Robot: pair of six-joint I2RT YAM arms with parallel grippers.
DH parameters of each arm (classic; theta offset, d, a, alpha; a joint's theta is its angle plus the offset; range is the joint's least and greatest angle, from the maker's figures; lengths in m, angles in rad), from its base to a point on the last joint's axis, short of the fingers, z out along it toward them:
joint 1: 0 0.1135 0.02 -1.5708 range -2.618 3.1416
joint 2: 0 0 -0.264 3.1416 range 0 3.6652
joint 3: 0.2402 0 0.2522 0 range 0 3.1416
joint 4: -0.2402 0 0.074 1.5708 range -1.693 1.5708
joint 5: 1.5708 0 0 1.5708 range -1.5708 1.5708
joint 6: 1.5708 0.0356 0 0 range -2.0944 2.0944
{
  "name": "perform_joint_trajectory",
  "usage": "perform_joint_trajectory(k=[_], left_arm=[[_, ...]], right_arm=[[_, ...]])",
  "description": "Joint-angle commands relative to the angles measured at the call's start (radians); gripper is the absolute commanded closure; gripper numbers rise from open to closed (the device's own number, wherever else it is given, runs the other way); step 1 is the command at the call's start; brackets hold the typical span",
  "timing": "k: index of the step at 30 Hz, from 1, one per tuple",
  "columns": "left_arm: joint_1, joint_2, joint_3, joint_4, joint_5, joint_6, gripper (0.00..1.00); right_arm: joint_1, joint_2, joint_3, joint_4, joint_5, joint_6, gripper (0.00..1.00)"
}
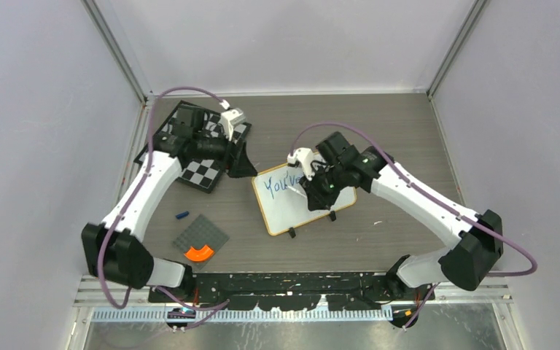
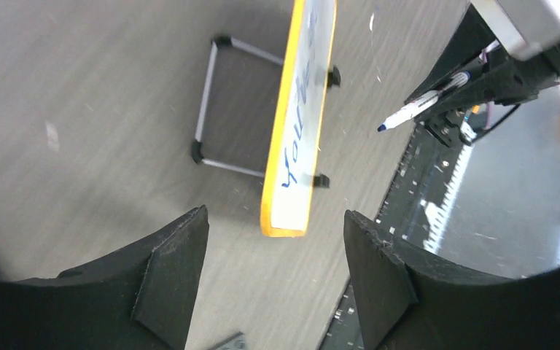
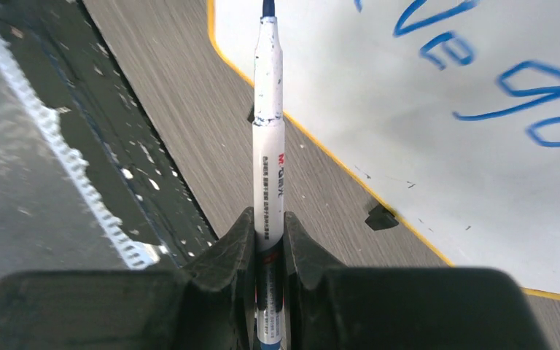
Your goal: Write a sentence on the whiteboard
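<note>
Grey desk is carrying the whiteboard at its middle, your right tool is clenching the marker and your left tool is hanging released near the frame, so you should be lowering the tip softly, just after the blue letters.

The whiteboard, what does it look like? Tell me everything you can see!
The whiteboard is a small white rectangle with a yellowish, rounded-corner frame and two black clip feet on its near edge. It is propped up on a wire stand on the grey wood-grain table, turned at an angle. Blue handwriting reading roughly "You've" runs along its far side; the rest is blank. The right gripper holds a marker over it; whether the tip touches cannot be seen.
</note>
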Motion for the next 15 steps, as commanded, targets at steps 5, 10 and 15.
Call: perform_joint_trajectory(k=[5,10,15], left_arm=[[-0.046,-0.134,0.329,-0.29,-0.071,0.37,0.3],[-0.353,-0.226,0.353,-0.324,-0.376,0.681,0.35],[-0.681,-0.231,0.283,-0.302,-0.635,0.877,0.37]], right_arm=[[-0.123,-0.022,0.235,-0.126,-0.421,0.11,1.0],[-0.149,0.045,0.285,-0.143,-0.576,0.177,1.0],[-0.141,0.076,0.277,-0.125,-0.652,0.207,1.0]])
